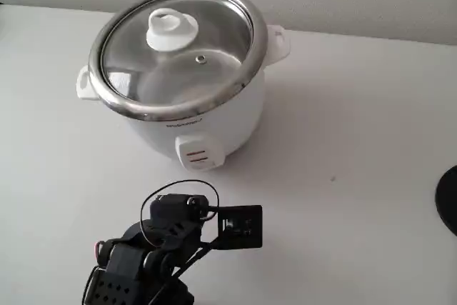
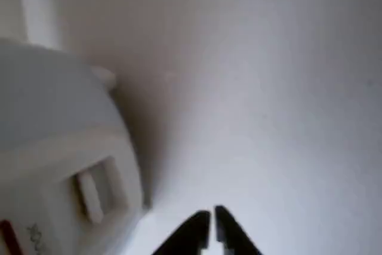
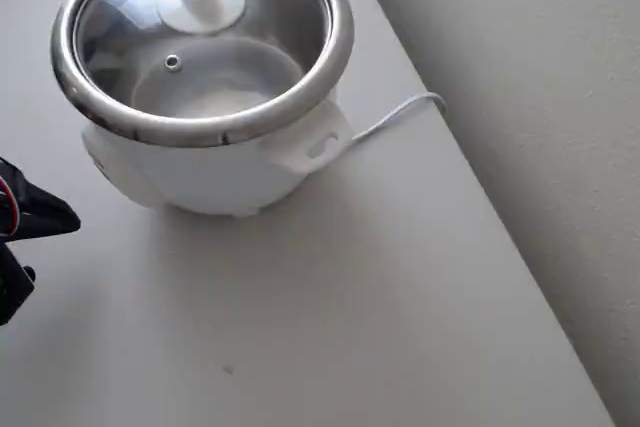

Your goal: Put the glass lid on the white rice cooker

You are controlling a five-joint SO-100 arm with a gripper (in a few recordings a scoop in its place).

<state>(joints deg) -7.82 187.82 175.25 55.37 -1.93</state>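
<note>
While the glass lid (image 1: 182, 51) sits flat on the white rice cooker (image 1: 207, 123), its metal rim resting on the steel rim of the pot, the black claw (image 2: 212, 222) hangs near the worktop (image 1: 357, 141) just in front of the cooker's switch panel (image 1: 198, 155). Its two fingers are closed together in the wrist view, gripping nothing. A white cord (image 3: 395, 112) trails from the cooker toward the worktop's edge in the overhead view.
</note>
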